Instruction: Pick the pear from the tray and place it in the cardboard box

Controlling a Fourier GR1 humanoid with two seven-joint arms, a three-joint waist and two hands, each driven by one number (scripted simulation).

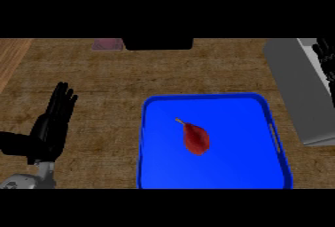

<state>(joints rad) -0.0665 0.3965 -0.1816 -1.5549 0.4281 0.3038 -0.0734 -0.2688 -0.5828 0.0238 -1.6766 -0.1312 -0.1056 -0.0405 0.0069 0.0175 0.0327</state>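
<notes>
A dark red pear (196,138) with a thin stem lies on its side near the middle of the blue tray (157,168), stem pointing to the far left. My left hand (53,122) stands open at the left, fingers straight and pointing away, well clear of the tray. My right hand (325,57) shows only partly at the upper right edge, its fingers straight, above and to the right of the tray. Neither hand holds anything. I cannot make out a cardboard box for certain.
A dark rectangular object (160,43) sits at the counter's far edge, with a small pink item (108,44) to its left. The grey box runs along the right side. Brown counter (104,88) lies between the left hand and the tray.
</notes>
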